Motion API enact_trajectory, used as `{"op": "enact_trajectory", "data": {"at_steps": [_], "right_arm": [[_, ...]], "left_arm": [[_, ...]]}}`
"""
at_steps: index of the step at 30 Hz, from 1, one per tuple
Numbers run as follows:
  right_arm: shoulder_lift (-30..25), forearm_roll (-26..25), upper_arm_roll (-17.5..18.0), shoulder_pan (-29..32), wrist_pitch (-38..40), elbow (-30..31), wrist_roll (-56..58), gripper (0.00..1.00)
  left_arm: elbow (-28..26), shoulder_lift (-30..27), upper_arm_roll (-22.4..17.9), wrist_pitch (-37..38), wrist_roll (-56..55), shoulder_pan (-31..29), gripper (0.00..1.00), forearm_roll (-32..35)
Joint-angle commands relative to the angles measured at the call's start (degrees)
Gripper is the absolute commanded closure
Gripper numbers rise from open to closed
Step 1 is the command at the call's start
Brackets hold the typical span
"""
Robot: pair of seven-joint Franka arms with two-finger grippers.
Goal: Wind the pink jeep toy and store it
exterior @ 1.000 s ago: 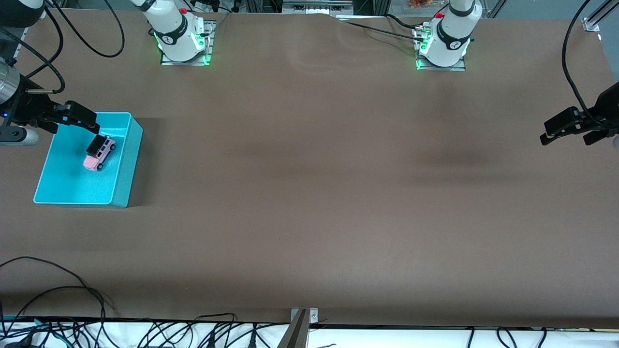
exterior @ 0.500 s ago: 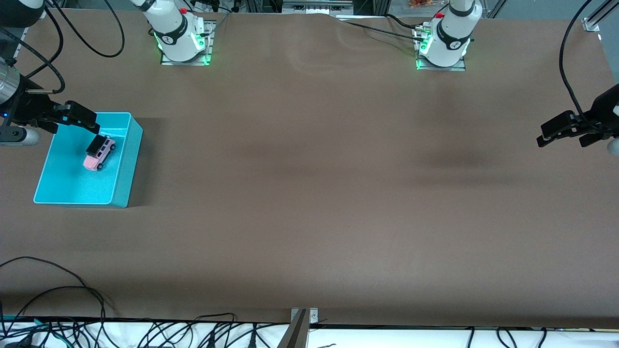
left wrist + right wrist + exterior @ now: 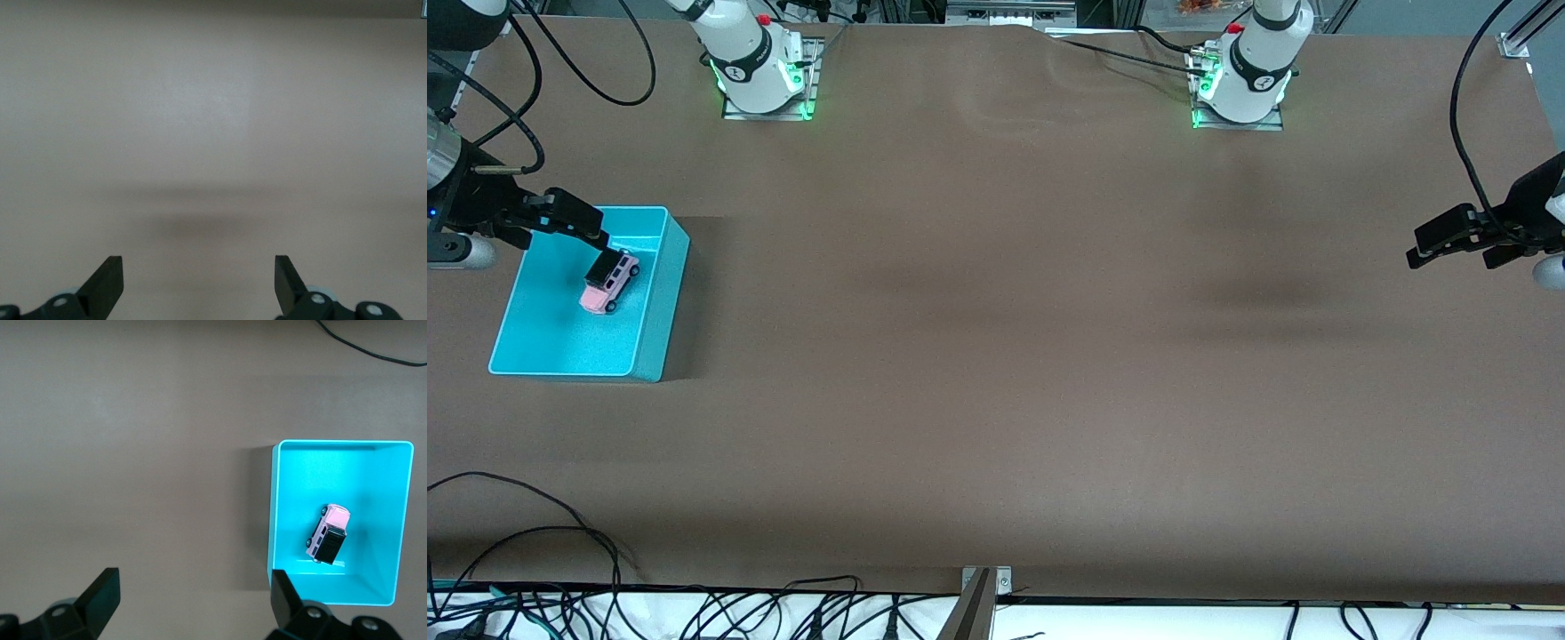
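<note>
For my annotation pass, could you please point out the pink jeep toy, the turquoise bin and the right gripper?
pink jeep toy (image 3: 611,284): front view, on its pink side.
turquoise bin (image 3: 551,333): front view, on its bare floor.
right gripper (image 3: 190,600): right wrist view, midway between its fingertips.

A robotics lab: two white robot arm bases with green indicator lights are bolted on metal plates to a wide table covered in plain brown matting, black cables loop above the right gripper, and more tangled wiring runs along the table's edge
</note>
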State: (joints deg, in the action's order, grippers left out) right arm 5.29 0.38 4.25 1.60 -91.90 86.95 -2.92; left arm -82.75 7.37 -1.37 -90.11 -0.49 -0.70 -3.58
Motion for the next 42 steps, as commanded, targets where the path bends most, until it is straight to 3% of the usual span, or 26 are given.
{"op": "enact_trajectory", "data": {"at_steps": [1, 16, 29, 42], "right_arm": [[0.6, 1.02, 0.06, -0.1, 0.41, -1.52, -0.51, 0.0], [0.6, 0.67, 0.06, -0.1, 0.32, -1.52, -0.42, 0.0], [0.6, 0.58, 0.15, -0.28, 0.32, -1.52, -0.33, 0.0], [0.6, 0.58, 0.15, -0.28, 0.76, -1.52, -0.16, 0.0]], "left_arm": [[-0.48, -0.52, -0.21, 0.11, 0.58, -0.26, 0.0, -1.87], [-2.5, -0.78, -0.3, -0.94, 0.67, -2.11, 0.0, -7.05], [-3.03, -1.05, -0.03, -1.21, 0.49, -1.58, 0.0, -2.66], [-2.77, -0.87, -0.12, -1.21, 0.41, -1.76, 0.0, -2.57]]}}
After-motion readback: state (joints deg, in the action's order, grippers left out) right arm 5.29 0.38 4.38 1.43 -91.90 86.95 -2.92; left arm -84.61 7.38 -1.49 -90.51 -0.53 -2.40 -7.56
